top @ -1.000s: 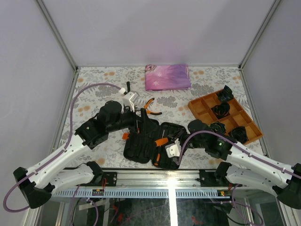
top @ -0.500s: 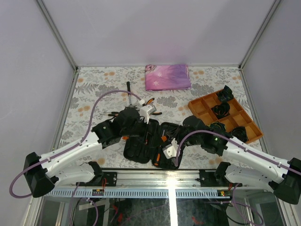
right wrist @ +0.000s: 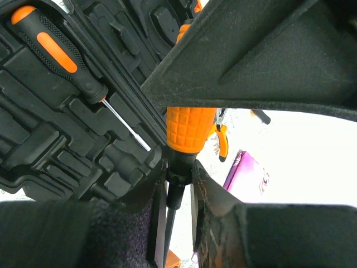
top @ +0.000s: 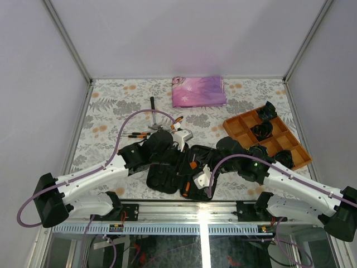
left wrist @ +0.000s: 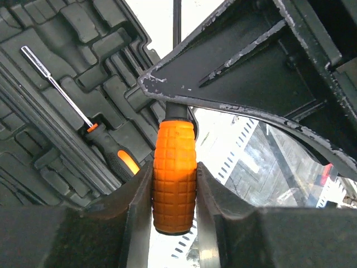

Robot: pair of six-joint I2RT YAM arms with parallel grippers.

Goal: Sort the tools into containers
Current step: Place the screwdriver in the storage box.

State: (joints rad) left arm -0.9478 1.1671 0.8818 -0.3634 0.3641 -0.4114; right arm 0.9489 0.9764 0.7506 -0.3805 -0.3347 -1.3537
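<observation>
At about eleven o'clock from the open tool case [top: 159, 178], a hammer [top: 152, 105] and a couple of slim orange-and-black tools [top: 139, 134] lay loose on the table [top: 106, 106]. A pair of pliers [top: 177, 119] lay nearer twelve o'clock, and none of them was sorted yet. The left gripper [left wrist: 174, 184] hung over the middle of the case, its two fingers pressed flat against the sides of the gridded orange handle of a screwdriver [left wrist: 174, 148], which was held clear above the moulded slots. A second screwdriver [right wrist: 56, 47] already lay seated in its groove. From four o'clock the right gripper [right wrist: 178, 170] met the same tool, its fingers pinched on the black neck just below the orange grip, so both arms had one screwdriver between them. This looked like a hand-over in mid-air. To do it well, only one arm should move at a time. The arm giving up the tool should open fully and back straight off along the tool's axis before the other arm pulled. Otherwise the two grips would fight and twist the shaft. The arm keeping it should then turn the shaft parallel to a free groove, lower the handle end first, and release only once the tool rested in the slot. At two o'clock from the case sat an orange tray [top: 237, 127] holding black coiled bundles [top: 261, 132], and it played no part in this step.
</observation>
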